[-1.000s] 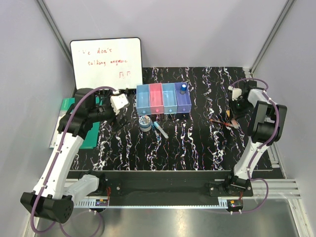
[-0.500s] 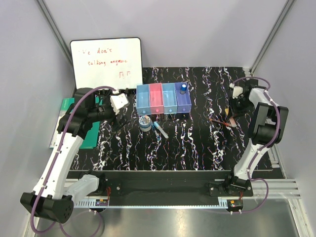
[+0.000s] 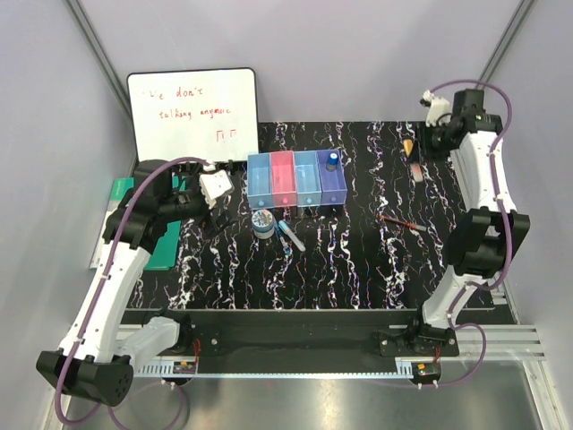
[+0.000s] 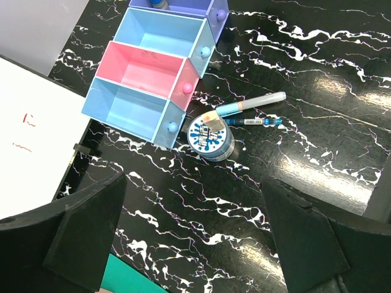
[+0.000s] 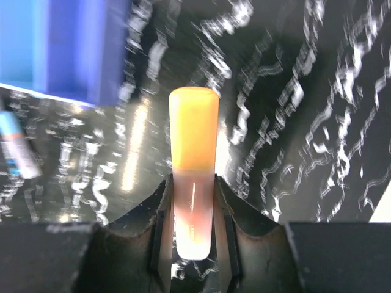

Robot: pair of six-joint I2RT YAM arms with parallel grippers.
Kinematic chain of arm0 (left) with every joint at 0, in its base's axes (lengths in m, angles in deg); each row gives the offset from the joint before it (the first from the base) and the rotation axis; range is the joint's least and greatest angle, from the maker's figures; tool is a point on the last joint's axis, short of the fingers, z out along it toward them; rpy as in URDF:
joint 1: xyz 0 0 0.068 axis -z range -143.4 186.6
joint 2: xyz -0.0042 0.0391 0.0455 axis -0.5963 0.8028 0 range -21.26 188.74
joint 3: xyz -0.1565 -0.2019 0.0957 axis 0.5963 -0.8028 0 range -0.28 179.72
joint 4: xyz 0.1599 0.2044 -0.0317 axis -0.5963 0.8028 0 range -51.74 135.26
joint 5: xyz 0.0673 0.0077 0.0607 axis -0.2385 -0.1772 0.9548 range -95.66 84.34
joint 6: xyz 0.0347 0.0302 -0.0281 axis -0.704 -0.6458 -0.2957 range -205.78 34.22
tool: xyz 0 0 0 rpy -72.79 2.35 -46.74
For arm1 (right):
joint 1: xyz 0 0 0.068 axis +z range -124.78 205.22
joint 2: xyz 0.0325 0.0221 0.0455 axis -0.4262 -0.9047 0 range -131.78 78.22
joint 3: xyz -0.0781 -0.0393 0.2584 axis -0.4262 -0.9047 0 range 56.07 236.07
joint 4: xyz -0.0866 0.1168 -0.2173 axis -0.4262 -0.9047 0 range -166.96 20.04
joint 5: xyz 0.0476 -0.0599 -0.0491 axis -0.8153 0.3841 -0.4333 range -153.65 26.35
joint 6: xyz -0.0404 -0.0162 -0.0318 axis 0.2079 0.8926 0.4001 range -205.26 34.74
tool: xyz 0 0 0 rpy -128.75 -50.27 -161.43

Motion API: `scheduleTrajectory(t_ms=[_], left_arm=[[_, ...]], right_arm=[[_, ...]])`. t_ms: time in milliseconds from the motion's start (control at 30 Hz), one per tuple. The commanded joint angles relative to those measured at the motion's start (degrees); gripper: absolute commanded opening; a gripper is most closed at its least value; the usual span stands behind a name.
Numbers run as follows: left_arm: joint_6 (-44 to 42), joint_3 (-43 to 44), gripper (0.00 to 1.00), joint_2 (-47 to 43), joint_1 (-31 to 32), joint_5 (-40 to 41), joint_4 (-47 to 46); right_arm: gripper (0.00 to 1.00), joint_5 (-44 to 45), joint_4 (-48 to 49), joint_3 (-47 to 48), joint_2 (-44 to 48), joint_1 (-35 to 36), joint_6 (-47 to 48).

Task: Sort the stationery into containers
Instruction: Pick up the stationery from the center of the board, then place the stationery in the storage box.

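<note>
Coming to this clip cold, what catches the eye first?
The right gripper, far right over the table, clamps an orange-capped marker. Mid-table stands a row of four blue, pink and purple bins, with a tape roll and two pens lying just in front.

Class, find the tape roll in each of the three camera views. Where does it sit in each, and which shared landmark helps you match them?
Top external: the tape roll sits left of centre, just in front of the row of bins.
Left wrist: near centre, beside a pale blue pen.
Right wrist: not in it; the right tool grips an orange-capped marker.
Shared landmark: the purple end bin.
</note>
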Motion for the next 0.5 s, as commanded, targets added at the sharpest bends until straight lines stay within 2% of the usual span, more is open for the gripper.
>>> scheduleTrajectory(t_ms=[0, 67, 267, 467], left_arm=[[0.0, 1.6, 0.99, -0.8, -0.3, -2.1, -1.3], [0.2, 1.7, 0.99, -0.5, -0.3, -2.2, -1.3], [-0.4, 1.5, 0.99, -0.8, -0.3, -2.1, -1.3], [-1.8, 0.3, 0.99, -0.7, -0.3, -2.1, -1.3]], right_arm=[[0.0, -2.8, -5.6, 10.9, -2.2, 4.5, -4.4], [0.0, -3.8, -6.3, 17.0, -4.7, 6.7, -7.5], [0.0, -2.4, -5.4, 24.5, -11.5, 15.2, -9.5], [0.0, -2.4, -5.7, 33.4, -21.0, 19.6, -10.2]])
